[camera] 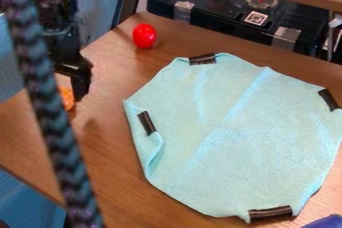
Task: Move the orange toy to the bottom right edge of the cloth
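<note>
The black gripper (79, 78) hangs at the left side of the camera view, left of the cloth. Right at its lower end is the orange toy (67, 98), partly covered by the gripper and by a braided cable in front. Whether the toy is held or touches the table cannot be told. The light teal cloth (234, 137) lies on the wooden table, with black strips at several places along its edge and a folded part at its left side.
A red round object (144, 36) stands behind the cloth's upper left. The dark braided cable (50, 107) crosses the left foreground. A black case (234, 14) sits beyond the table's back edge, and a blue object (325, 222) is at the bottom right corner.
</note>
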